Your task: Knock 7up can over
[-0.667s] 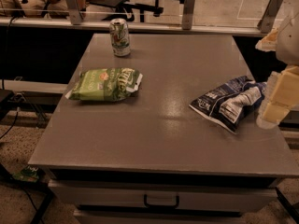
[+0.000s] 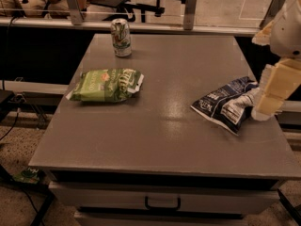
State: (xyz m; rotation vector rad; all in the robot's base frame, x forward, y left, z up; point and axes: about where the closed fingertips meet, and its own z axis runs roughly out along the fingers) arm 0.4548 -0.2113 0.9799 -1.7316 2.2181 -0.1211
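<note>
Can's way across the table from the gripper

The small silver-and-green 7up can (image 2: 121,37) stands upright near the far left corner of the grey table (image 2: 164,145). The cream gripper (image 2: 264,106) hangs at the right edge, so the can lies far-left of it. The gripper's open. A dark blue crinkly snack bag (image 2: 225,103) sits below it; the green chip bag (image 2: 106,84) lies off that line.

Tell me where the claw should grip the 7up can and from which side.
I'd grip the 7up can around its mid-body, coming from its right: it stands upright at the far left of the table, its round sides bare, and the claw hangs at the right edge by the blue bag.
</note>
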